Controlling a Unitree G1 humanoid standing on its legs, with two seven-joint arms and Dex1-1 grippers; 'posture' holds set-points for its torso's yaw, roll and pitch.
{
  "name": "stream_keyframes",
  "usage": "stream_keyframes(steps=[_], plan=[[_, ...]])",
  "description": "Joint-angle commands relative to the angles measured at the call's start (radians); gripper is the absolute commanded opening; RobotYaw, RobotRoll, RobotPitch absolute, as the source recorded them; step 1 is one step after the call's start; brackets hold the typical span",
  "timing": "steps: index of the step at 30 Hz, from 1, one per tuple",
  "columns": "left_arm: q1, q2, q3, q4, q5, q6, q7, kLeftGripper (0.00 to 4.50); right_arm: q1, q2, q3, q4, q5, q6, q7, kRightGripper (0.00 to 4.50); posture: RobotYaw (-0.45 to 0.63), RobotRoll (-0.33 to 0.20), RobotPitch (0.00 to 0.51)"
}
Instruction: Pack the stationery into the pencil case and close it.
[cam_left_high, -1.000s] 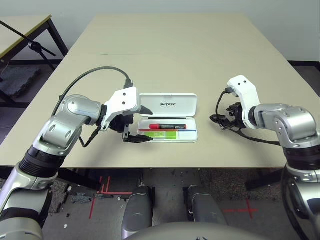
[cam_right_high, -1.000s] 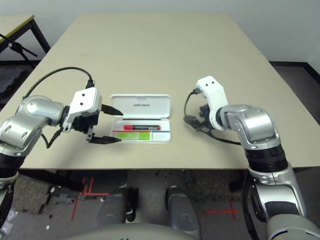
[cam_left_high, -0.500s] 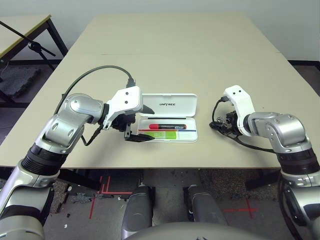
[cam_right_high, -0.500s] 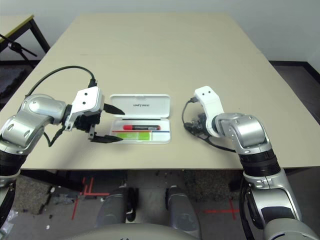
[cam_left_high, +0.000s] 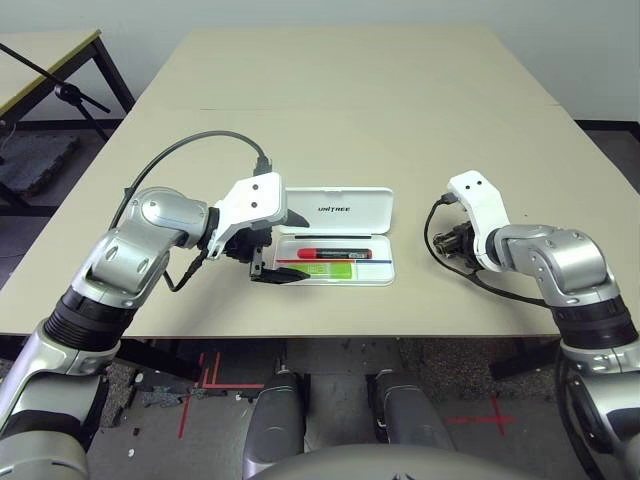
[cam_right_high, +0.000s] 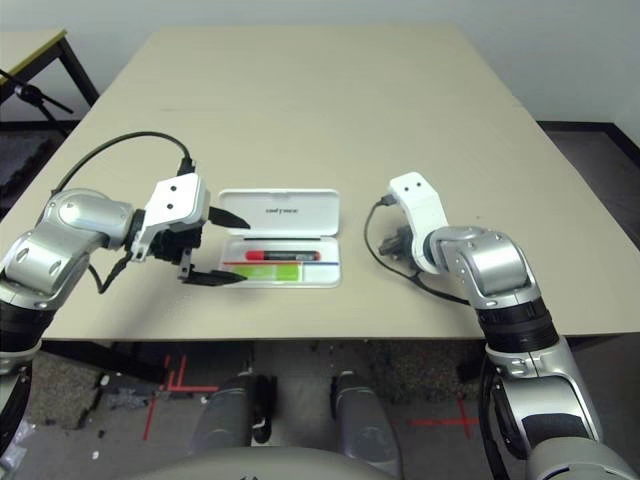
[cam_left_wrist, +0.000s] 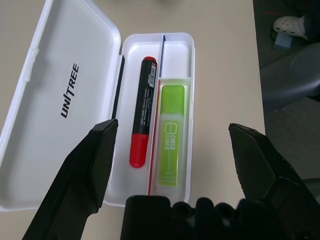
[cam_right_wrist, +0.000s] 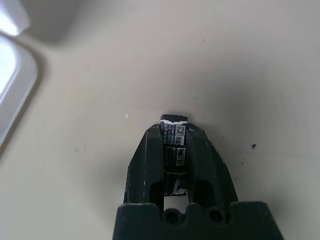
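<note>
The white pencil case lies open, its UNITREE lid flat on the table behind the tray. In the tray lie the red-and-black marker and the lime-green highlighter, side by side. My left gripper is open at the case's left end, one finger over the lid and one at the tray's front edge. To the right of the case, my right gripper is shut on the small black block with a barcode label, low over the bare table top.
A red-blue stripe divides the tray. A black cable loops from my right wrist. A corner of the case lies close by the right gripper. A second table with a black stand is at the far left.
My right wrist has swung a little toward the case and rolled, and its gripper has shut on the black block. The left gripper has edged slightly rightward over the case's left end.
</note>
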Motion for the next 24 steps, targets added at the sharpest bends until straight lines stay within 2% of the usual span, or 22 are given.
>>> stream_keyframes(steps=[1,5,9,14,24], plan=[[-0.002,-0.001,-0.016,-0.004,0.009,-0.001,0.0,4.5,-0.004,-0.094,0.043,-0.031,0.028,-0.12,0.153,0.33,-0.03,0.0,0.08],[-0.009,-0.001,-0.02,0.004,0.017,-0.003,-0.002,4.5,0.008,-0.23,0.079,-0.061,0.044,-0.379,0.419,0.33,-0.03,0.0,0.079],[-0.012,-0.003,-0.023,0.006,0.023,-0.004,-0.002,4.5,0.0,-0.287,0.1,-0.051,0.047,-0.549,0.602,0.33,-0.02,0.0,0.08],[-0.002,0.0,-0.02,-0.005,0.027,0.0,0.006,4.5,-0.001,-0.248,0.103,-0.09,0.115,-0.609,0.732,0.33,-0.01,0.0,0.083],[0.023,0.027,-0.013,-0.03,0.03,0.004,0.016,4.5,-0.047,-0.132,0.236,-0.031,-0.016,-0.721,0.738,0.33,0.01,0.0,0.088]])
